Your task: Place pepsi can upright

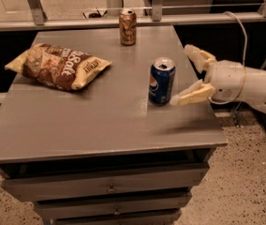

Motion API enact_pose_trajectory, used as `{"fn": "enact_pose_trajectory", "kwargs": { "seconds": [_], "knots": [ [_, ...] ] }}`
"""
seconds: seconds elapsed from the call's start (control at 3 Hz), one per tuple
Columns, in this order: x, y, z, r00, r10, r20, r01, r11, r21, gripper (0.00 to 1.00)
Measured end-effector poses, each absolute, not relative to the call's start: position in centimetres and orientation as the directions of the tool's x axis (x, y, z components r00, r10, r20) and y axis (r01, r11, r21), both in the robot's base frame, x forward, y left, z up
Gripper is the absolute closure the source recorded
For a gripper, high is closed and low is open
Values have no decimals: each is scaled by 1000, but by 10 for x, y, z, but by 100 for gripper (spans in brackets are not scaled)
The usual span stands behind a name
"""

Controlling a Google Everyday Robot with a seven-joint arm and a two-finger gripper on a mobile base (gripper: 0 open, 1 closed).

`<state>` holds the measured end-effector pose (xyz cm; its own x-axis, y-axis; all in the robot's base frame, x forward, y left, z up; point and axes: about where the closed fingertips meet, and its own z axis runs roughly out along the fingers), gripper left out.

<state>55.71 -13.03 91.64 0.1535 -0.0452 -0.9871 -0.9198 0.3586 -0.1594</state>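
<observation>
Camera view: the pepsi can (161, 81) stands upright on the grey table (100, 121), just left of the gripper (181, 75). Its fingers (195, 93) are spread wide, the lower fingertip just beside the can's base. A chip bag (58, 65) lies well left of the fingers.

A chip bag (58, 65) lies left of an orange-brown can (128, 27) on the grey table (100, 125).
</observation>
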Motion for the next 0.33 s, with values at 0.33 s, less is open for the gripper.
{"fn": "enact_pose_trajectory", "kwargs": {
  "seconds": [0.33],
  "knots": [
    [533,-172,939,178,-77,-981,-885,423,-194,0]
  ]
}}
